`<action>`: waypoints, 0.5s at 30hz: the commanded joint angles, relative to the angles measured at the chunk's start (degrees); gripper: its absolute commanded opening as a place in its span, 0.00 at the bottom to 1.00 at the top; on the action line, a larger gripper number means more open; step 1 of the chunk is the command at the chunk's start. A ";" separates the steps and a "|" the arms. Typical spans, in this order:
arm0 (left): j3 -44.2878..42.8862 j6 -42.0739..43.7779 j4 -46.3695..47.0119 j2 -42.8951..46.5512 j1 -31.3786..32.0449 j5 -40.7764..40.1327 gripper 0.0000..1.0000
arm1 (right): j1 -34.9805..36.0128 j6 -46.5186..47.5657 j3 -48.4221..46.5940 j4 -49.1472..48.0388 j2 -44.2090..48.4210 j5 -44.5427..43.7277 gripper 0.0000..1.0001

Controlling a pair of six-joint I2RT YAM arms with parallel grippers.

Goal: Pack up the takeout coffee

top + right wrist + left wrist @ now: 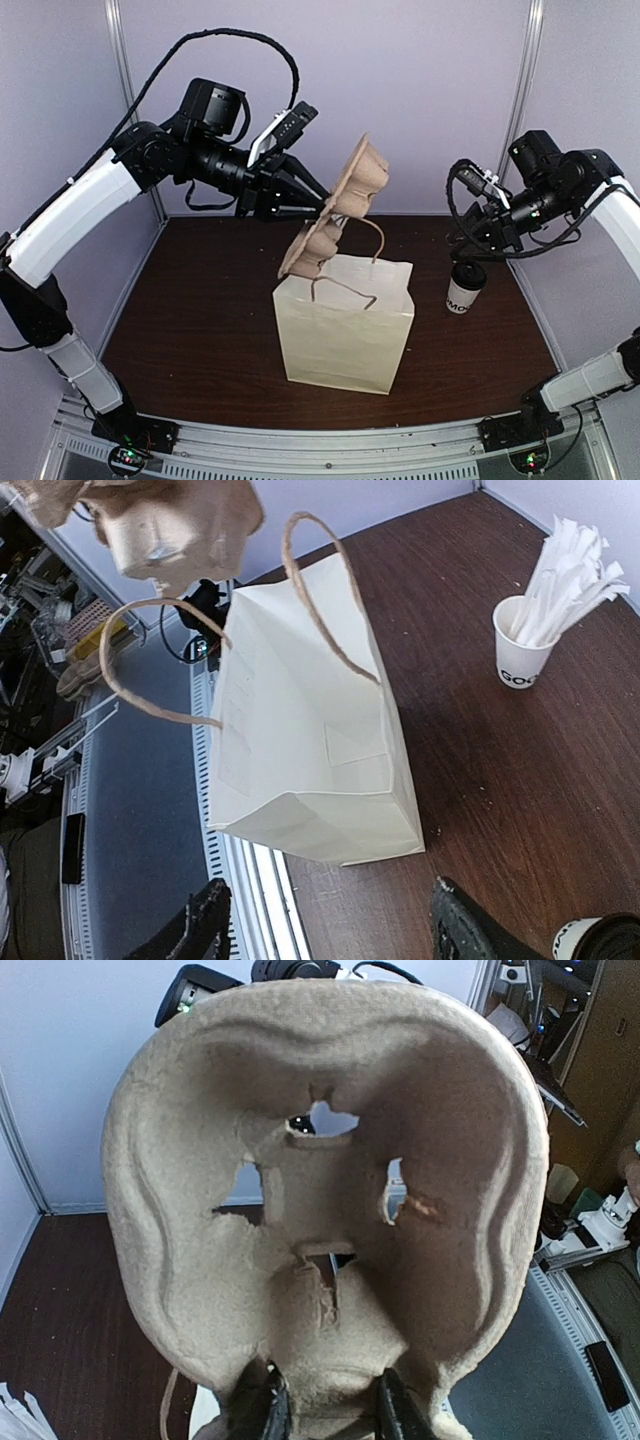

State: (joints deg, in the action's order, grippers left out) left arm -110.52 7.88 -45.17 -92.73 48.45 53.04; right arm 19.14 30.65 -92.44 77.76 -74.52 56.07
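Two jobs are in hand at once. The left gripper (325,1412) is clamped on one edge of the brown pulp cup tray (338,205), holding it tilted on edge above the open mouth of the white paper bag (345,325), which stands mid-table; the tray's lower end hangs just by the bag's twine handles (345,285). The takeout coffee (465,290), a white paper cup with its black lid (612,927) on, stands upright on the brown table (200,320) just right of the bag, not yet packed. The right gripper (330,892) hovers high and to one side of it with its fingers (470,930) spread wide and nothing between them. Another white cup with wrapped sticks (530,640) stands apart on the table, behind the bag. This looks like the stage of getting the tray into the bag. Next, the tray probably has to be turned and eased down between the handles without snagging them or toppling the bag, while the right fingers move to the bag's right edge.
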 commanded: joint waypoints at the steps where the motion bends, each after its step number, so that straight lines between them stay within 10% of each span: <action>1: -4.71 6.51 -1.56 -2.37 0.07 2.71 0.23 | 2.43 5.89 1.27 0.07 3.88 9.09 0.68; 15: -9.46 7.45 -3.00 -7.01 0.13 2.55 0.22 | 30.98 3.59 -11.93 -2.99 -7.51 -12.90 0.68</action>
State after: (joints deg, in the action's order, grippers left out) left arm -117.05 14.72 -48.25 -99.13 48.45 54.33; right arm 44.01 38.59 -102.50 79.92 -78.70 55.68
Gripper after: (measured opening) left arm 0.268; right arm 0.691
